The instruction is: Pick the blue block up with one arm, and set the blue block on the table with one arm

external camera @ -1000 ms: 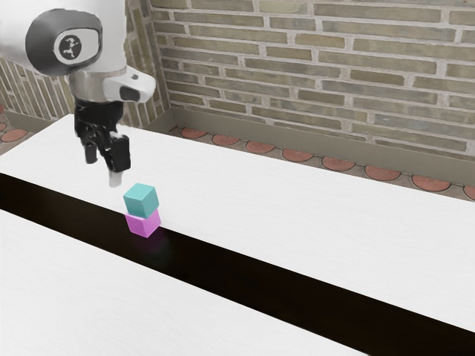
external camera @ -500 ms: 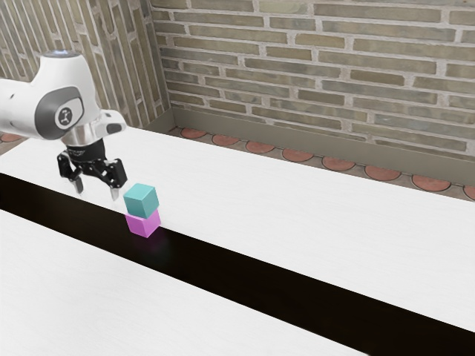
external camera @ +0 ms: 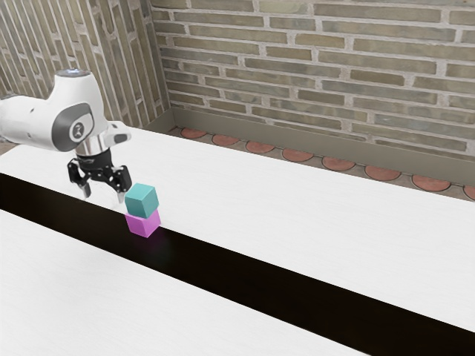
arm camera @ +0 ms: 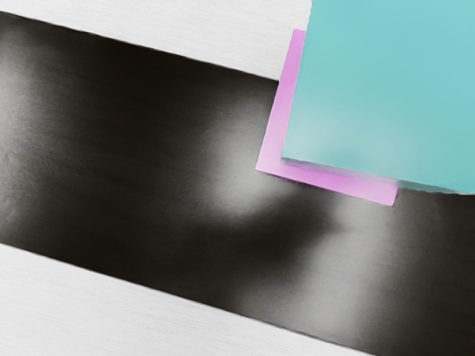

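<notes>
**Poised with the end effector (external camera: pixel 104 196) spread wide, near the stacked blue block (external camera: pixel 141 200)**

Holding the fingers (external camera: pixel 121 196) well apart, pointing down, with nothing pinched between. Hanging low over the tabletop (external camera: pixel 297 230), at the end of the white arm (external camera: pixel 37 122), reached in from between nine and ten o'clock in the exterior view. Showing black at the knuckles, paler at the tips.

Going outward, to three o'clock from the end effector in the exterior view: come straight to the blue block, more teal than true blue, close by the nearer fingertip. Cannot tell whether touching it or just short of it. Looming large and close in the wrist view.

Directly beneath, at six o'clock from the blue block, find the pink block (external camera: pixel 143 224), carrying it. Can see pink peeking out along two sides of the blue block in the wrist view.

Under both, note the dark stripe (external camera: pixel 245 267), glossy, running across the white tabletop from nine o'clock to about four o'clock in the exterior view. Beyond the tabletop's far edge, meet round reddish floor tiles (external camera: pixel 297 155), then the brick wall (external camera: pixel 319 67), spread from twelve to two o'clock.
</notes>
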{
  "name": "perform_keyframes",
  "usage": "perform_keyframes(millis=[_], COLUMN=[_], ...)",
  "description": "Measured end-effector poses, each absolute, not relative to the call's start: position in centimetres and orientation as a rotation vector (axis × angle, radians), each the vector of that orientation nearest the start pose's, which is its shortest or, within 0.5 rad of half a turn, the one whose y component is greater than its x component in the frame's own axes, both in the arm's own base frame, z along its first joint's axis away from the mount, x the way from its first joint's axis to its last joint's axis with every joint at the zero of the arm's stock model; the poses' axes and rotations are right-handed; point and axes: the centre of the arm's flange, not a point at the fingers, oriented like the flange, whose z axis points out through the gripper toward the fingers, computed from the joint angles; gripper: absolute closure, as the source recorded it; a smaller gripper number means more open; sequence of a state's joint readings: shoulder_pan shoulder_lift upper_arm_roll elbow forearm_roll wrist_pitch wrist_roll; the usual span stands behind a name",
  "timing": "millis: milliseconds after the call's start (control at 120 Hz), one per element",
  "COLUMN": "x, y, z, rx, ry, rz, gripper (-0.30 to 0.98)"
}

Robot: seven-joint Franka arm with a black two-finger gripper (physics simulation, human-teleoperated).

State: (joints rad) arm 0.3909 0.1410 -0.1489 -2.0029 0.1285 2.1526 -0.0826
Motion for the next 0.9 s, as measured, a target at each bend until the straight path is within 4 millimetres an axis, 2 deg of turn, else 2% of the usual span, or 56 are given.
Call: perform_keyframes(millis=[175,367,750,900], x=[59.5,61.6,62.2,62.2], y=[14.7,13.2,13.5,13.7], z=[37.9,36.7,33.2,32.5], rx=[-3.051,-3.079,-3.097,-3.098], ry=[-0.365,-0.328,-0.325,-0.321], rz=[-0.031,-0.034,0.034,0.050], gripper=[0.00,0.00,0.00,0.00])
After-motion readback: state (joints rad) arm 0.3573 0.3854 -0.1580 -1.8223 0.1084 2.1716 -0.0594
